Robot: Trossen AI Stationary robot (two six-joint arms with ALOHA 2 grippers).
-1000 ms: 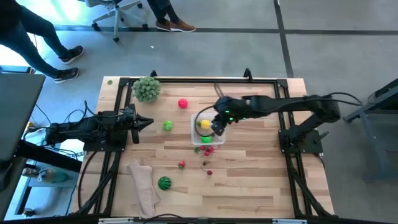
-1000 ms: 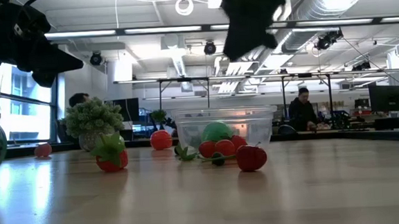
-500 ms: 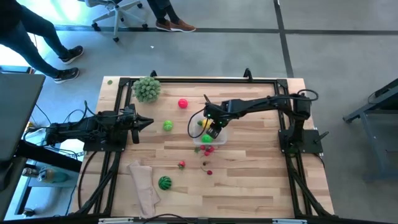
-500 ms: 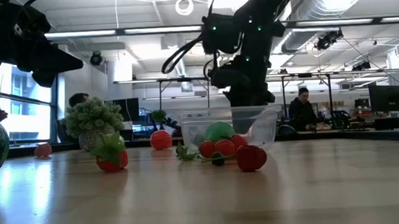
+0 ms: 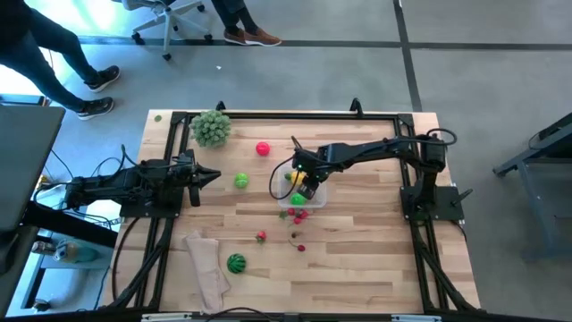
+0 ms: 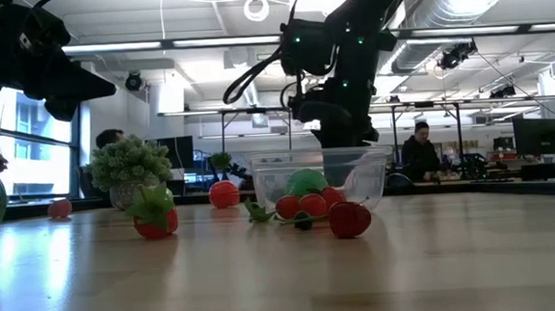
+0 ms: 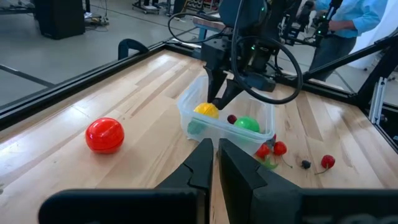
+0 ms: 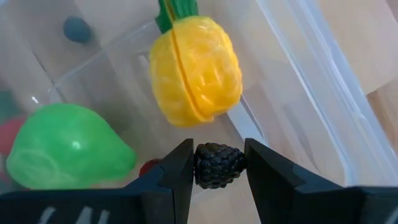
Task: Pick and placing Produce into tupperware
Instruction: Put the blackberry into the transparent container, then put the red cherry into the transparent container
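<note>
Black berry (image 8: 218, 165) is pinched between the right gripper's (image 8: 217, 167) two fingers, inside the clear tub (image 5: 315, 198). Just ahead of the fingertips in the tub lie a yellow pineapple (image 8: 194, 78) and a green pear (image 8: 68, 147); a small dark berry (image 8: 77, 28) sits farther in, possibly outside the wall, as the wrist view does not settle it. In the low view this gripper (image 6: 348, 151) reaches down past the tub rim. Red cherries (image 6: 312, 209) lie against the tub's outer wall, below the gripper. Left gripper (image 7: 212, 151) hovers well apart from the tub, fingers pressed together, holding nothing. A red ball (image 7: 104, 134) lies beside it; the watermelon (image 5: 236, 263) sits farther off, near the cloth (image 5: 206, 265).
</note>
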